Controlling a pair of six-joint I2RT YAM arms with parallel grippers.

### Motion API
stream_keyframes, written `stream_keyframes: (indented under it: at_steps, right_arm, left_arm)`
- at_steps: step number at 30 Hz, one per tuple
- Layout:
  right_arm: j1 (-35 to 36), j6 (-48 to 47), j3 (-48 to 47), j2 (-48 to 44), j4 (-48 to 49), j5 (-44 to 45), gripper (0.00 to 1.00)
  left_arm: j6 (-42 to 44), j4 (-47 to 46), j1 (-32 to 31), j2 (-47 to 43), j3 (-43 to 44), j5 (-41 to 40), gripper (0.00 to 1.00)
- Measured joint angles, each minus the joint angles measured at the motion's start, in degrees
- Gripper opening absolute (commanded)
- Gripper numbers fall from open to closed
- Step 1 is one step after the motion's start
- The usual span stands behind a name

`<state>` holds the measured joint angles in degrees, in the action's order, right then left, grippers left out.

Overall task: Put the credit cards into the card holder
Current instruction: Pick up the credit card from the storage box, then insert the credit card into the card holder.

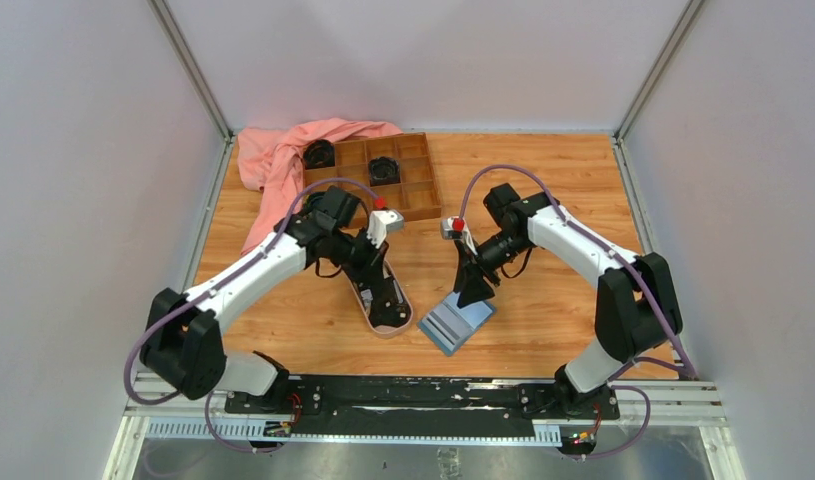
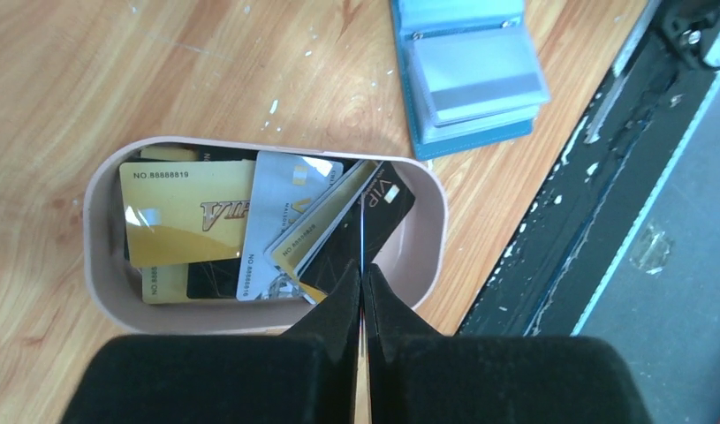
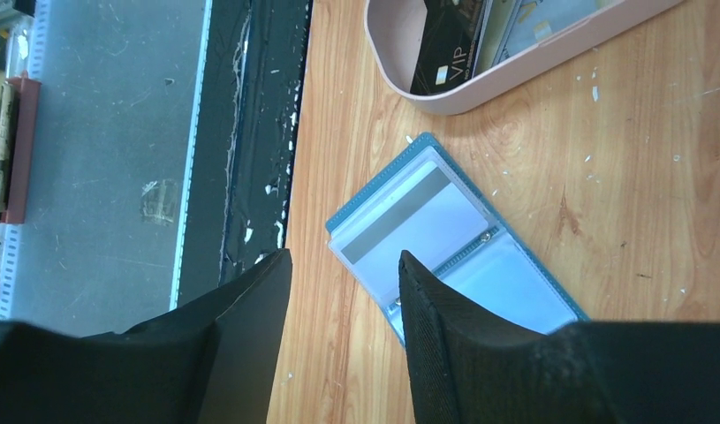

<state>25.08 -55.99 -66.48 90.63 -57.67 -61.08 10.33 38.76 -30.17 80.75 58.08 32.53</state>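
The blue card holder lies open on the table, its pale clear slots up; it also shows in the left wrist view and the right wrist view. Several credit cards lie in a pink oval dish: a gold one, a grey-white one and a black one. My left gripper is over the dish and is shut on a thin card seen edge-on. My right gripper is open and empty above the holder's far edge, one finger over its spine.
A brown wooden compartment tray holding black objects stands at the back, with a pink cloth beside and over it. A black rail runs along the table's near edge, close to the holder and the dish.
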Motion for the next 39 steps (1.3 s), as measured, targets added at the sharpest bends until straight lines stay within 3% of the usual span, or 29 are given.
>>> stream_keyframes:
  at_steps: [7, 12, 16, 18, 19, 39]
  right_arm:
    - [-0.02, 3.19, 0.28, -1.55, 2.75, -1.57, 0.51]
    - [-0.02, 5.35, 0.42, -3.41, 4.20, -3.50, 0.51]
    - [-0.02, 7.45, 0.42, -3.85, 4.81, -7.04, 0.51]
    - [-0.02, 8.83, 0.42, -3.85, 5.38, -9.07, 0.51]
    - [-0.02, 10.80, 0.42, -3.82, 5.84, -11.91, 0.51]
    - [-2.97, 11.04, 0.37, -6.38, 5.31, -11.02, 0.51]
  left_arm:
    - [-7.41, -4.70, 0.11, -11.78, -5.44, 3.48, 0.00]
    - [-20.96, -20.90, 0.11, -19.91, -16.87, 8.98, 0.00]
    - [-28.96, -30.99, -0.94, -21.24, -22.40, 10.10, 0.00]
    - [-31.15, -34.29, -3.04, -20.70, -22.51, 9.81, 0.00]
    - [-33.16, -38.82, -7.26, -19.52, -22.01, 9.44, 0.00]
    - [-33.46, -48.61, -14.36, -12.11, -21.16, 4.68, 0.00]
